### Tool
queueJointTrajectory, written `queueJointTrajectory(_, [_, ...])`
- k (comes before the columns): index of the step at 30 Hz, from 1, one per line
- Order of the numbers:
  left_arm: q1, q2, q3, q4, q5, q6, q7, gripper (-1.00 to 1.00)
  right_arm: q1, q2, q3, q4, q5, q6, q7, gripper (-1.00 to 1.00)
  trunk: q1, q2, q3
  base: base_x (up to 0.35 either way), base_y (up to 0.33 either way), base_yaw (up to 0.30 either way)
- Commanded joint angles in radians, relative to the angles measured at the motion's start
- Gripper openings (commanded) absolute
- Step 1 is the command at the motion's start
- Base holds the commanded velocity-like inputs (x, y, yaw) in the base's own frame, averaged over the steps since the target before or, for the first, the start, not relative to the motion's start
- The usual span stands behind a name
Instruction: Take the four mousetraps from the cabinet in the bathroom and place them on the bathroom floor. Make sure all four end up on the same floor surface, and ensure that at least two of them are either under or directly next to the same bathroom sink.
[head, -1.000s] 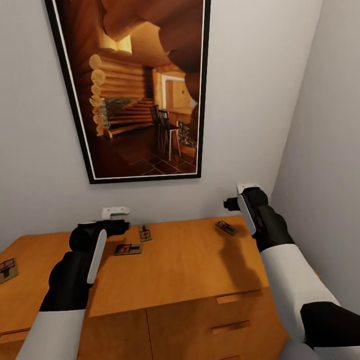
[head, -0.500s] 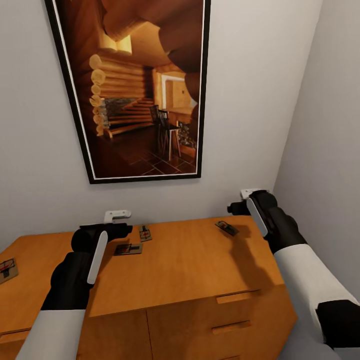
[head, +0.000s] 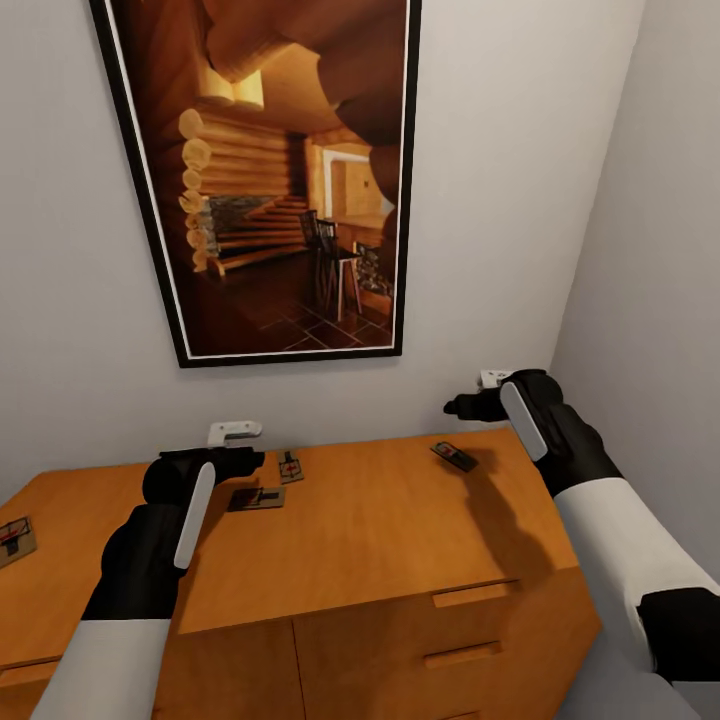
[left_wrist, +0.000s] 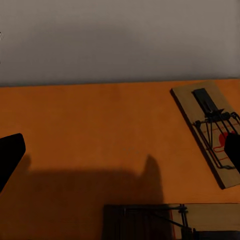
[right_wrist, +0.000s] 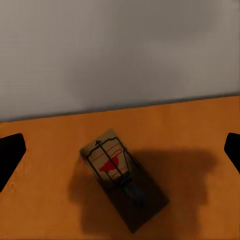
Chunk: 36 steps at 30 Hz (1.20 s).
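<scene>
four mousetraps (head: 454, 456) on cabinet (head: 380, 530) — grippers (head: 466, 406) above

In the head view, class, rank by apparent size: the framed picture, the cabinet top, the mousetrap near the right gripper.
1. Framed picture, though the cabinet top runs out of view, so this is unsure.
2. Cabinet top.
3. Mousetrap near the right gripper, clearly smallest.

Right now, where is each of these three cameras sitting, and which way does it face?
Head view: on the robot's head, looking forward and down at the cabinet top, wall picture and both arms.
Left wrist view: near the left gripper, facing down at two mousetraps; dark fingertips show at the edges.
Right wrist view: near the right gripper, looking down at one mousetrap between its fingertips.
Shared: that mousetrap also shows in the head view.
</scene>
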<state>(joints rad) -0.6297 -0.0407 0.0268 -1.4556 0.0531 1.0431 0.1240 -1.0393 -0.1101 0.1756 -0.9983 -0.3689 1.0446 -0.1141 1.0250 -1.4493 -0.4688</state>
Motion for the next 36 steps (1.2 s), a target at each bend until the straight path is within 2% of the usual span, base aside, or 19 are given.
queueJointTrajectory(1, [-0.001,-0.001,0.001,-0.001,0.006,0.004,0.006,1.00,-0.002,-0.001,0.004,0.000,-0.016,0.003,-0.010,1.00,0.000,-0.001,-0.001,0.000,0.000,0.000])
queueJointTrajectory(8, [-0.001,-0.001,0.002,0.000,0.007,0.004,0.006,1.00,-0.006,-0.002,0.004,0.021,-0.033,0.003,-0.010,1.00,0.000,-0.001,-0.001,0.000,0.000,0.000])
queueJointTrajectory(9, [-0.001,-0.001,0.002,0.000,0.007,0.004,0.006,1.00,-0.023,-0.002,0.004,0.066,-0.036,0.003,-0.010,1.00,0.000,-0.001,-0.001,0.000,0.000,0.000])
queueJointTrajectory(17, [-0.001,-0.001,0.002,0.000,0.007,0.004,0.006,1.00,-0.073,0.001,0.004,0.177,-0.037,0.003,-0.010,1.00,0.000,-0.001,-0.001,0.000,0.000,0.000])
queueJointTrajectory(36, [-0.001,-0.002,0.001,0.000,0.006,0.004,0.006,1.00,-0.090,0.008,0.024,0.273,-0.035,0.003,-0.012,1.00,0.000,-0.001,-0.001,0.000,0.000,0.000])
